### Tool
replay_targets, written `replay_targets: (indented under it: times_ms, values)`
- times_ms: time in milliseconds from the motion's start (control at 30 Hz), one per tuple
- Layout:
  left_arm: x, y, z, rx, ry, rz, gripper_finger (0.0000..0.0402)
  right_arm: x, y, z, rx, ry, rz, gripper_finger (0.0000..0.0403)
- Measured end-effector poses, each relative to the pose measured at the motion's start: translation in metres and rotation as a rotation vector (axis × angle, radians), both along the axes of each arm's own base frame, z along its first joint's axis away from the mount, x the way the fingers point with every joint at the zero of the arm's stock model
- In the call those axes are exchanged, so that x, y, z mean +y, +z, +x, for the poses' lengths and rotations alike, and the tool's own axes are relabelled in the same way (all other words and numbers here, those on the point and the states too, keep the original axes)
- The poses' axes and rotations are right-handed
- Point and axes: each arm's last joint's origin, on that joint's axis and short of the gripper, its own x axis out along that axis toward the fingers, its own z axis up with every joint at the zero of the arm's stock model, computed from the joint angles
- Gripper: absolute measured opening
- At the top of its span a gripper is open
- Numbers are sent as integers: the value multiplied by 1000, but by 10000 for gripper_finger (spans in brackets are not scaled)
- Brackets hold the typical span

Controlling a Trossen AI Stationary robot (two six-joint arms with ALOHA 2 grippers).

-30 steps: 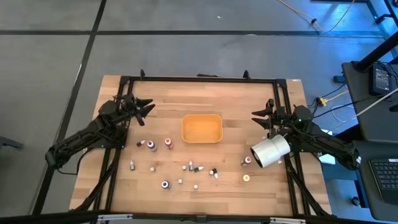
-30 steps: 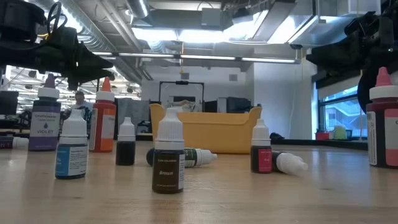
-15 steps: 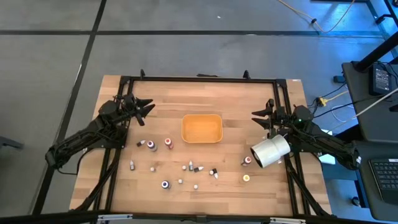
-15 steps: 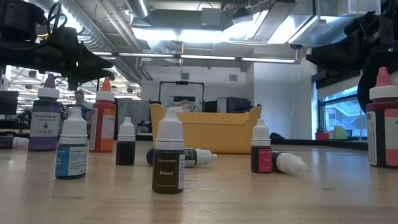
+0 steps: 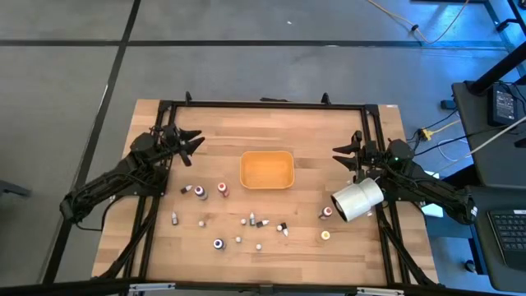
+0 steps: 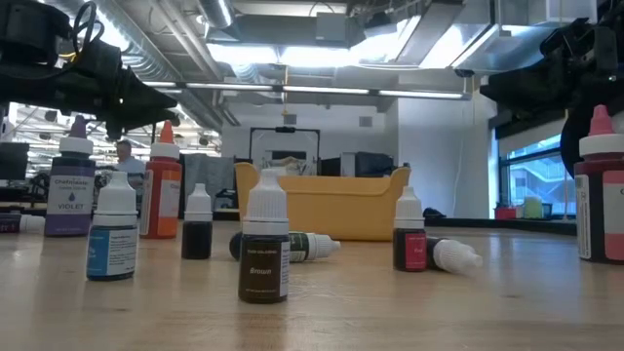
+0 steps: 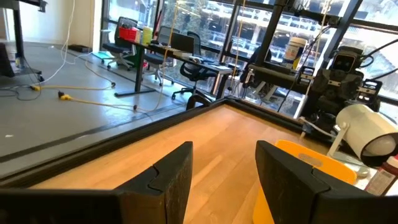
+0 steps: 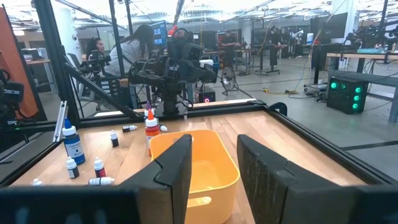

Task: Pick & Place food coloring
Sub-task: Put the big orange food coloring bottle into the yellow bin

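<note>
You have a wooden counter (image 5: 312, 214) framed by black rails; both arms sit over its far half, well apart from each other. The left gripper (image 5: 191, 141) hovers above the far-left part of the counter, its fingers (image 7: 165, 180) spread with a clear gap and nothing between them; the right gripper (image 5: 347, 154) hovers above the far-right part, its fingers (image 8: 171, 171) likewise spread and holding nothing.

Between the two grippers you see the orange tray (image 5: 266, 169), lying flat on the counter; no bottle shows inside it. Just beside the right arm, a white cylinder (image 5: 357, 200) lies tilted, near the right rail.

The food coloring (image 5: 223, 189) is scattered across the near half of the counter, on the near side of the tray; none of it is touched by either gripper. In the low view you can tell most bottles stand upright: a violet-labelled bottle (image 6: 69, 190) and an orange bottle (image 6: 163, 190) at the left, a brown-labelled bottle (image 6: 264, 253) nearest the camera, a red bottle (image 6: 597, 195) at the right edge; a dark bottle (image 6: 302, 246) lies on its side; so does a white-capped one (image 6: 450, 254).
</note>
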Motion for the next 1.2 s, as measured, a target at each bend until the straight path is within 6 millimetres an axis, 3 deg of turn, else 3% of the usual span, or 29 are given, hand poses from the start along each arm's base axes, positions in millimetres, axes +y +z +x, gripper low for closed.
replay_targets:
  times_ms: [300,800,1200]
  values:
    - [0,0,0,1,-3,6,171,0,0,0,-5,4,47,131]
    - [-7,2,3,9,-253,74,171,0,0,0,-4,0,34,131]
    - [-7,2,3,6,-266,68,171,-6,0,-1,-5,-215,-8,131]
